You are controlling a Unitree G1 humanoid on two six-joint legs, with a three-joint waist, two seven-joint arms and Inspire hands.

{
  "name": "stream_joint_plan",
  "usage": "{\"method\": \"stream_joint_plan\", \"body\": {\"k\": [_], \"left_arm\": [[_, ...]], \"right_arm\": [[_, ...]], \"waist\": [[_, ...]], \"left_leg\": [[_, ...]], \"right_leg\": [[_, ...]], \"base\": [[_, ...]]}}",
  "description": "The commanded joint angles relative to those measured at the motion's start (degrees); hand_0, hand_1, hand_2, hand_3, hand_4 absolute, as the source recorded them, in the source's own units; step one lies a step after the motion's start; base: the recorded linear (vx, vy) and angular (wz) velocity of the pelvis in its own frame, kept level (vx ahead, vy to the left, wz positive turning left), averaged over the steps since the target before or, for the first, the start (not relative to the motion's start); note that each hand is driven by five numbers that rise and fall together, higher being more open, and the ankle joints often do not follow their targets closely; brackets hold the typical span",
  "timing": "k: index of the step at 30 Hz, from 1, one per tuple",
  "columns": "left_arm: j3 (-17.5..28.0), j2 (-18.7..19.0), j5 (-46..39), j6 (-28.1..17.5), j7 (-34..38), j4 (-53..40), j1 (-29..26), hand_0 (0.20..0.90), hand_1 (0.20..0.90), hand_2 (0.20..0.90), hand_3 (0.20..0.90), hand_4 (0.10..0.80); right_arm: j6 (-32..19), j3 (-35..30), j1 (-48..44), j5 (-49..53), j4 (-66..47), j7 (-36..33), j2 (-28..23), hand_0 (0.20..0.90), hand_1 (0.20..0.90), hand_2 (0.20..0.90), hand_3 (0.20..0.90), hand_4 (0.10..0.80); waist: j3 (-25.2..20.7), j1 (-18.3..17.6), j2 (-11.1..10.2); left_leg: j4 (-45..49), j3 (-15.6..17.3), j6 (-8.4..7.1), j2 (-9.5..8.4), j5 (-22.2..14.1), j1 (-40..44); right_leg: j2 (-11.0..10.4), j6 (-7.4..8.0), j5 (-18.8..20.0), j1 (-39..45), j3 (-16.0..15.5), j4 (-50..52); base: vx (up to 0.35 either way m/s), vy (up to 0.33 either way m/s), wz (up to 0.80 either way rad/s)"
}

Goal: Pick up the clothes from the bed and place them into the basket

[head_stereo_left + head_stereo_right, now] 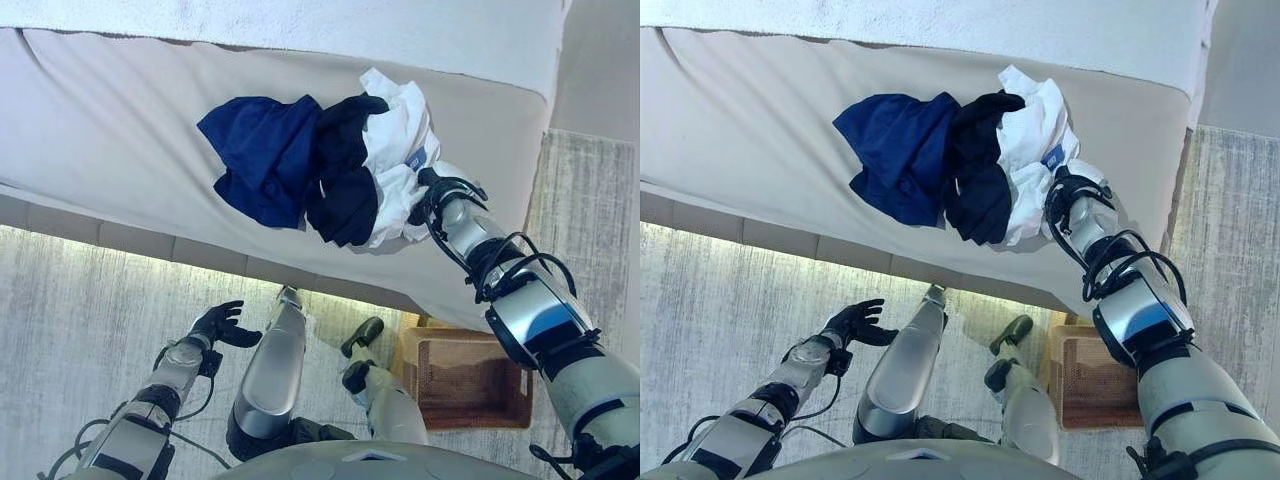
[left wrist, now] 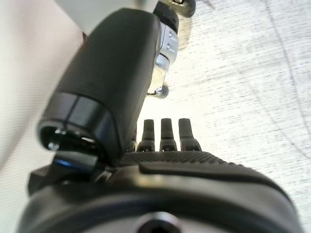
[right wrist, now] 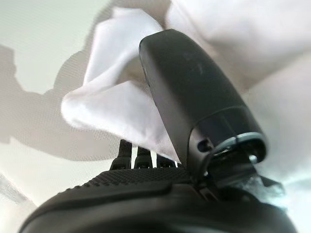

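A heap of clothes lies on the bed [image 1: 100,130]: a navy garment [image 1: 262,155], a black one [image 1: 345,190] and a white one [image 1: 400,135] on the heap's right. My right hand [image 1: 440,195] reaches onto the bed and meets the white garment's [image 3: 112,102] near edge; the cloth folds over the hand [image 3: 194,97] in the right wrist view. My left hand [image 1: 222,325] hangs low over the floor, open, fingers [image 2: 163,133] straight, holding nothing. A brown wicker basket [image 1: 465,380] stands on the floor below the bed's right corner.
A white blanket [image 1: 300,20] covers the far part of the bed. The bed's front edge [image 1: 150,245] runs across the view above a grey rug [image 1: 60,320]. The bed's right corner [image 1: 540,110] borders more rug.
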Motion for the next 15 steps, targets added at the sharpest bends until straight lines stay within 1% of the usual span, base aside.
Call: {"method": "stream_joint_plan", "body": {"k": [1, 2, 4, 5, 8, 9, 10, 12, 13, 14, 15], "left_arm": [[-3.3, -1.6, -1.2, -0.9, 0.1, -1.1, 2.9, 0.9, 0.9, 0.9, 0.9, 0.8], [-2.8, -1.8, -1.3, -1.0, 0.2, -1.1, 3.2, 0.9, 0.9, 0.9, 0.9, 0.8], [-2.5, -2.0, -1.3, -1.3, 0.5, -0.9, 3.5, 0.9, 0.9, 0.9, 0.9, 0.8], [-2.4, -2.1, -1.6, -1.3, 0.9, -1.0, 3.8, 0.9, 0.9, 0.9, 0.9, 0.8], [-2.2, -2.1, -1.8, -1.6, 1.7, -1.2, 5.1, 0.9, 0.9, 0.9, 0.9, 0.8], [-2.0, -2.0, -1.6, -1.6, 2.1, -1.3, 5.7, 0.9, 0.9, 0.9, 0.9, 0.8], [-2.0, -2.0, -1.5, -1.5, 2.1, -1.3, 5.9, 0.9, 0.9, 0.9, 0.9, 0.8], [-1.5, -1.9, -1.0, -1.5, 2.2, -1.3, 6.8, 0.9, 0.9, 0.9, 0.9, 0.8], [-1.2, -1.7, -0.6, -1.6, 2.2, -1.1, 7.4, 0.9, 0.9, 0.9, 0.9, 0.8], [-0.7, -1.6, -0.1, -1.2, 2.2, -0.8, 8.0, 0.9, 0.9, 0.9, 0.9, 0.8], [-0.1, -1.3, 0.8, -0.9, 2.1, -0.2, 8.8, 0.9, 0.9, 0.9, 0.9, 0.8]], "right_arm": [[-5.4, -3.5, -2.7, 12.4, -7.9, -3.2, -1.3, 0.472, 0.472, 0.472, 0.4, 0.3], [-6.7, -5.4, -1.4, 14.4, -12.0, -3.7, -0.2, 0.3, 0.3, 0.3, 0.2, 0.1], [-8.6, -6.0, -0.4, 14.5, -15.0, -4.5, 0.7, 0.3, 0.3, 0.3, 0.2, 0.1], [-8.4, -6.2, 0.3, 14.8, -17.7, -5.0, 1.0, 0.3, 0.3, 0.3, 0.2, 0.1], [-9.9, -6.2, 2.1, 14.7, -24.5, -7.0, 0.5, 0.3, 0.3, 0.3, 0.2, 0.1], [-11.1, -6.8, 2.5, 13.7, -27.8, -9.1, -0.6, 0.3, 0.3, 0.3, 0.2, 0.1], [-10.9, -7.3, 2.7, 13.5, -29.2, -9.5, -1.2, 0.3, 0.3, 0.3, 0.2, 0.1], [-11.0, -8.9, 3.4, 11.6, -33.6, -12.2, -2.5, 0.3, 0.3, 0.3, 0.2, 0.1], [-11.7, -9.8, 3.7, 10.3, -36.2, -14.4, -3.6, 0.3, 0.3, 0.3, 0.2, 0.1], [-11.0, -11.5, 4.2, 9.3, -40.6, -15.6, -5.0, 0.3, 0.3, 0.3, 0.2, 0.1], [-11.3, -13.3, 4.4, 7.8, -45.0, -18.6, -6.8, 0.3, 0.3, 0.3, 0.2, 0.1]], "waist": [[-0.4, 1.0, 3.0], [-0.6, 0.6, 2.7], [-0.7, 0.4, 2.3], [-0.9, 0.1, 2.0], [-1.9, -0.8, 1.0], [-2.7, -1.4, 0.5], [-2.9, -1.7, 0.5], [-4.2, -2.4, -0.2], [-5.1, -3.0, -0.6], [-6.3, -3.7, -1.1], [-7.9, -4.6, -1.7]], "left_leg": [[-15.1, 2.0, 2.87, 0.48, 1.0, 8.9], [-15.1, 2.7, 2.8, 0.68, 0.6, 9.4], [-15.1, 3.2, 2.74, 0.89, 0.4, 9.9], [-15.1, 3.7, 2.7, 1.08, 0.3, 10.1], [-15.3, 4.6, 2.61, 1.67, -0.2, 11.5], [-15.4, 5.0, 2.68, 1.84, -0.5, 12.4], [-15.5, 5.2, 3.06, 1.67, 0.7, 12.0], [-15.5, 5.5, 3.21, 1.79, 0.3, 13.1], [-15.6, 5.8, 3.37, 1.77, 0.0, 13.8], [-15.6, 6.0, 3.59, 1.78, -0.4, 14.7], [-15.6, 6.5, 3.82, 1.75, -1.0, 16.1]], "right_leg": [[-1.9, 2.06, -6.0, 1.8, 0.8, 9.0], [-2.1, 2.08, -5.9, 2.0, 0.5, 9.3], [-2.2, 2.16, -5.6, 2.2, 0.5, 9.2], [-2.2, 2.29, -5.4, 2.3, 0.4, 9.1], [-1.9, 2.63, -4.7, 3.3, 0.6, 8.7], [-1.7, 2.82, -4.3, 3.9, 0.9, 8.6], [-1.8, 2.43, -3.0, 3.7, 0.4, 8.2], [-1.5, 2.57, -2.7, 4.5, 0.9, 8.0], [-1.2, 2.67, -2.5, 5.0, 1.5, 7.7], [-0.8, 2.73, -2.4, 5.7, 2.3, 7.4], [-0.4, 2.86, -2.2, 6.6, 3.2, 7.1]], "base": [[0.014, 0.049, -0.09], [0.014, 0.031, -0.11], [0.007, 0.015, -0.16], [0.003, -0.002, -0.26], [0.036, -0.015, -0.25], [-0.016, 0.017, -0.14], [-0.014, 0.019, -0.11], [0.029, -0.007, -0.06], [0.098, -0.038, -0.04], [0.135, -0.043, -0.09], [0.112, -0.035, -0.15]]}}
